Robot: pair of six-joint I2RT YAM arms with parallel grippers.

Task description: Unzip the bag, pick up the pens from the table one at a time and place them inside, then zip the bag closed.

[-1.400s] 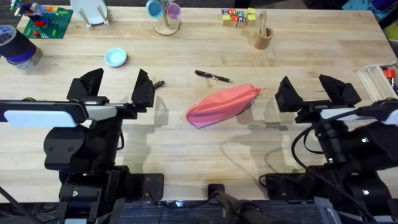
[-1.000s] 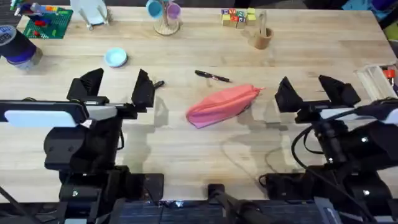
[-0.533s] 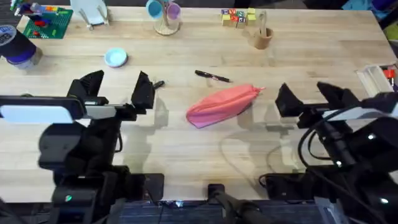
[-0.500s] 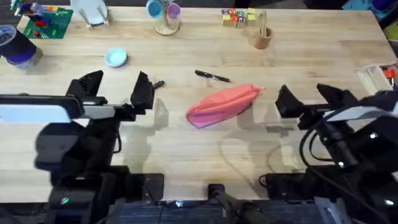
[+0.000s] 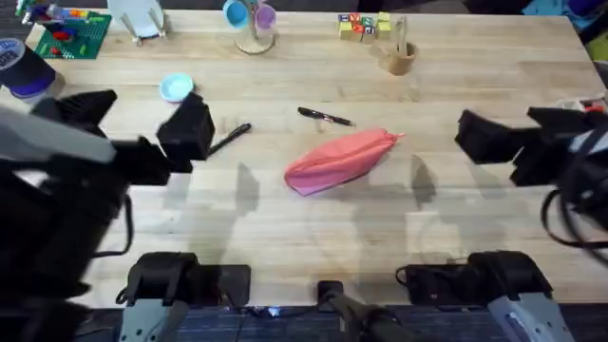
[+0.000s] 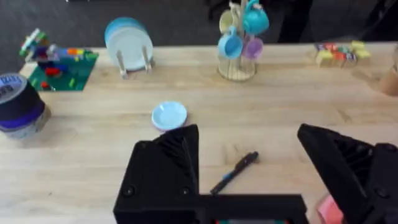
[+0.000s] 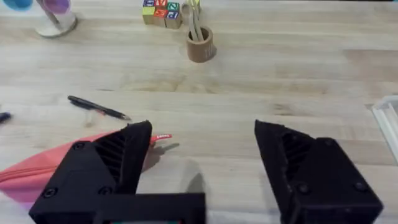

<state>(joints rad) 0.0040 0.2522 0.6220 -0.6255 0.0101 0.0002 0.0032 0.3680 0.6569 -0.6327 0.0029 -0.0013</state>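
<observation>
The pink bag (image 5: 337, 160) lies slanted mid-table with its zipper shut; its pull tab (image 7: 163, 137) sticks out at the far-right tip. Just behind it lies a black pen (image 5: 325, 116), which also shows in the right wrist view (image 7: 98, 107). The other dark pen (image 5: 231, 138) lies to the bag's left and is seen from the left wrist too (image 6: 235, 173). My left gripper (image 5: 138, 119) hovers open, left of that pen and raised above the table. Open as well, my right gripper (image 5: 522, 128) hangs to the right of the bag. Neither holds anything.
Along the back edge stand a mug tree (image 5: 252, 24), a plate rack (image 5: 141, 19), a toy-brick plate (image 5: 68, 36), coloured blocks (image 5: 364, 26) and a wooden cup of sticks (image 5: 400, 57). A small blue bowl (image 5: 177, 87) and a tape roll (image 5: 24, 71) sit at the left.
Both arms have risen toward the camera and spread outward, the left one leftward and the right one rightward. The left pen is now mostly uncovered. Bag and pens have not moved.
</observation>
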